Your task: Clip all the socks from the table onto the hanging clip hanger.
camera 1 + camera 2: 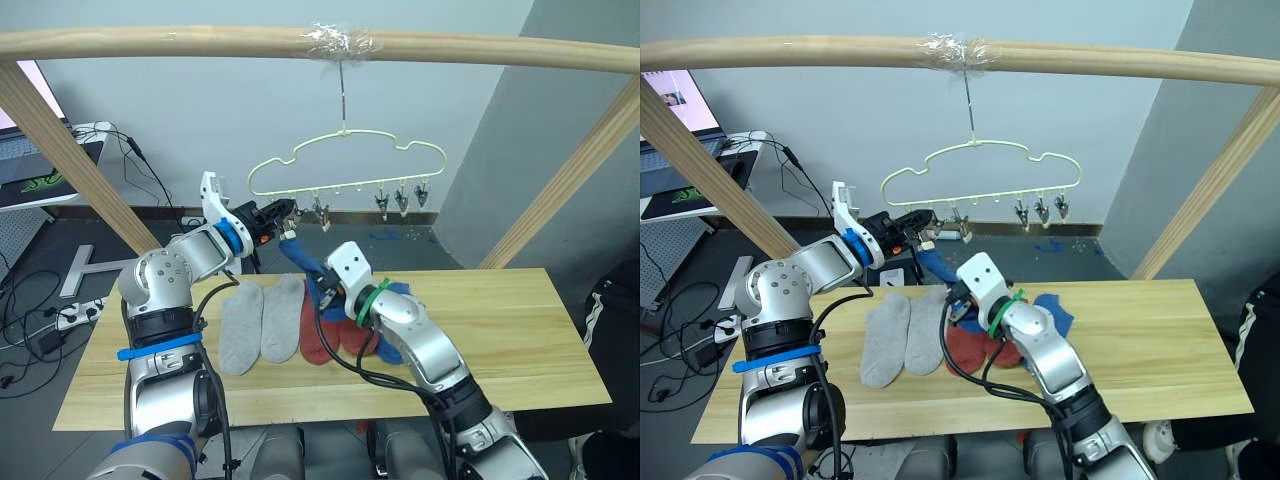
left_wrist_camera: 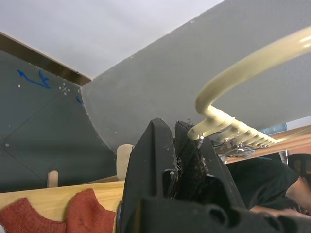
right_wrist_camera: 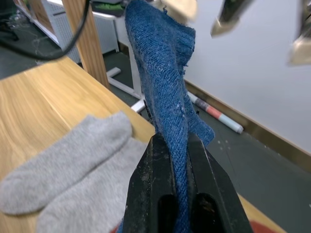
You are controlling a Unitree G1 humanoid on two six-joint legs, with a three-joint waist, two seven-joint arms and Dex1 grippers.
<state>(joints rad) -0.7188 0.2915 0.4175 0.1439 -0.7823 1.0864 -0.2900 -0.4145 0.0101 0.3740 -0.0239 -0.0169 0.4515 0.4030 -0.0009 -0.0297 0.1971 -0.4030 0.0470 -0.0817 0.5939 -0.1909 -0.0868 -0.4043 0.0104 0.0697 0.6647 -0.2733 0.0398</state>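
No sock hangs yet on the pale yellow-green wire clip hanger. The right end effector pinches 1 blue knit sock, lifted toward the left end effector, pressed on a clip. 5 socks lie mid-bench.

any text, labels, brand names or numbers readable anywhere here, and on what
No readable text, label, brand or number in these pictures.
The laptop screen at the far left is lit, but what it shows is too small and blurred to read.
The blue marks on the floor are scribbles, not letters.
The blue sock, the clip hanger and the table carry no print.
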